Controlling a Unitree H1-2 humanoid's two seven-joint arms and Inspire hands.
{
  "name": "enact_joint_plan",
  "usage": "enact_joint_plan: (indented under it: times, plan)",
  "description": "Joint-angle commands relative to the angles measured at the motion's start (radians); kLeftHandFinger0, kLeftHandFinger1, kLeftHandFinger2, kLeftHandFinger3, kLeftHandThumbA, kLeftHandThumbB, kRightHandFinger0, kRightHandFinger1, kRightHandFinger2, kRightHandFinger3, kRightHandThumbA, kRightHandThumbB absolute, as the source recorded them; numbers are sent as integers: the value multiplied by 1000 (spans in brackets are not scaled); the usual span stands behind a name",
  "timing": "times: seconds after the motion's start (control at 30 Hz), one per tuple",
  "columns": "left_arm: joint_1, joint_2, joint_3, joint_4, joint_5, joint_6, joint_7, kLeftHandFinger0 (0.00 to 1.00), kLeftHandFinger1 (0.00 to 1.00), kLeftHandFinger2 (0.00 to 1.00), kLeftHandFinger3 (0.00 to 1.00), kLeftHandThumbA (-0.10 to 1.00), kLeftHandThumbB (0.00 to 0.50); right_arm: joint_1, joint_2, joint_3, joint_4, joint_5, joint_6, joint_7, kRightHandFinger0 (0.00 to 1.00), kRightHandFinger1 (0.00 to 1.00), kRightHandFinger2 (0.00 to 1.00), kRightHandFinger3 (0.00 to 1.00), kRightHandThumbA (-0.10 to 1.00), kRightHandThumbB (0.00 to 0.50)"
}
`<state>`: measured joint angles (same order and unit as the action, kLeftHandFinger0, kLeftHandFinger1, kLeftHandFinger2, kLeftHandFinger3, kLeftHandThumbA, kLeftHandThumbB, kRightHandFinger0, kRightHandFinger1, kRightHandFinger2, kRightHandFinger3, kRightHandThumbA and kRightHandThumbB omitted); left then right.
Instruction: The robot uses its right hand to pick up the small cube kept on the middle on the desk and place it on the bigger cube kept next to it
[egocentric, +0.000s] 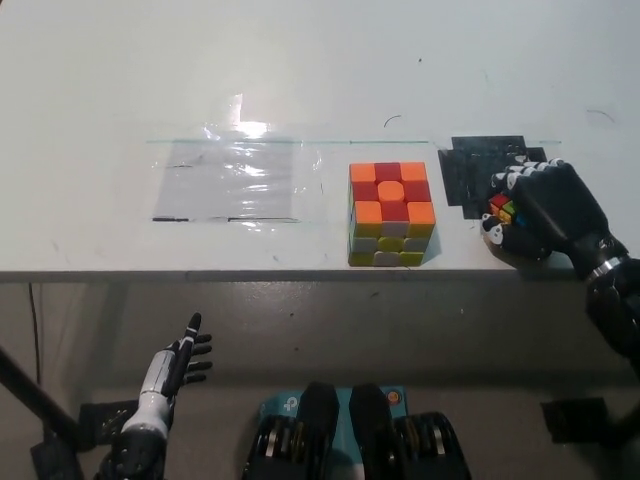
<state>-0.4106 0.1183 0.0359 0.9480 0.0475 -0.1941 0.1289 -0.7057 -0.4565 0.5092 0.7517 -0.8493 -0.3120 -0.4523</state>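
Observation:
The bigger cube (390, 213), orange and red on top with yellow and white sides, stands near the desk's front edge at the middle. Right of it, my black right hand (540, 212) is shut on the small multicoloured cube (500, 209), whose red, green and yellow squares peek out between the fingers. The hand sits over the desk's front right, beside a black patch (480, 165). The small cube is a hand's width to the right of the bigger cube and apart from it. My white left hand (172, 370) hangs open below the desk edge at lower left.
A clear shiny plastic sheet (232, 182) lies flat on the white desk (320, 70), left of the bigger cube. The desk's front edge (250, 274) runs across the picture just below the cubes.

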Motion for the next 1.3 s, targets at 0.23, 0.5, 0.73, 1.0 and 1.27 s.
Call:
enact_joint_plan:
  times: [0.23,0.5,0.73,1.0,1.27]
  plan:
    - [-27,17,-12,3,14,-34,1,831,761,792,768,929,64,-10,6,-30,-45,-17,-19,-87,10,279,503,87,-100,240]
    - [-14,11,-6,-14,6,-22,1,754,715,772,745,907,20,-24,11,-36,-94,-33,-28,-96,0,298,557,94,-100,272]
    - [-1,9,-9,-22,11,-11,7,784,745,795,802,911,41,-60,17,-50,-133,-49,-13,-76,0,284,529,123,-100,212]
    - [8,8,-13,-18,10,-20,3,813,763,821,793,898,9,-137,17,-78,-183,-23,-46,-39,0,315,636,425,-100,234]
    - [10,8,-17,19,12,-67,7,786,727,744,707,892,50,-171,31,-88,-283,-34,-18,21,0,316,624,439,-100,202]
